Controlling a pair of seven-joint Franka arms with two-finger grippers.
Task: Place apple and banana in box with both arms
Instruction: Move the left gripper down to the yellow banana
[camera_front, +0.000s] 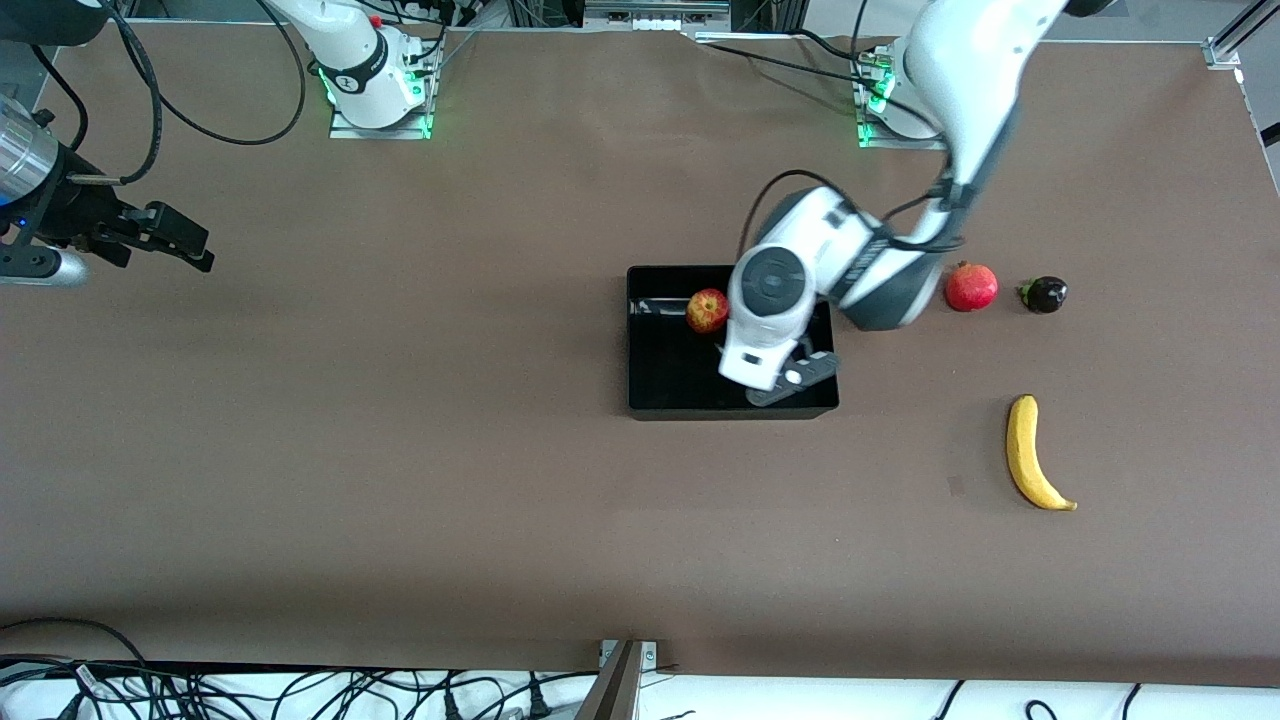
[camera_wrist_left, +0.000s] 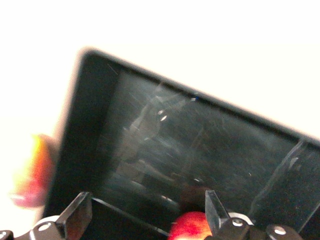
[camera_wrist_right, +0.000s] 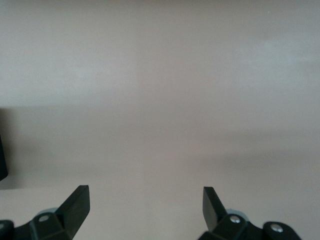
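Note:
The apple (camera_front: 707, 310) lies inside the black box (camera_front: 633, 345), near its side farther from the front camera. My left gripper (camera_front: 795, 380) hangs open and empty over the box, beside the apple. The left wrist view shows the box floor (camera_wrist_left: 200, 145), the apple (camera_wrist_left: 192, 226) low beside one finger, and the open gripper (camera_wrist_left: 145, 215). The banana (camera_front: 1032, 455) lies on the table toward the left arm's end, nearer the front camera than the box. My right gripper (camera_front: 190, 245) waits open over the right arm's end of the table; its wrist view (camera_wrist_right: 145, 207) shows only bare table.
A red pomegranate (camera_front: 971, 287) and a small dark purple fruit (camera_front: 1044, 294) lie beside the box toward the left arm's end. A blurred red shape (camera_wrist_left: 32, 172) shows outside the box wall in the left wrist view. Cables run along the table's near edge.

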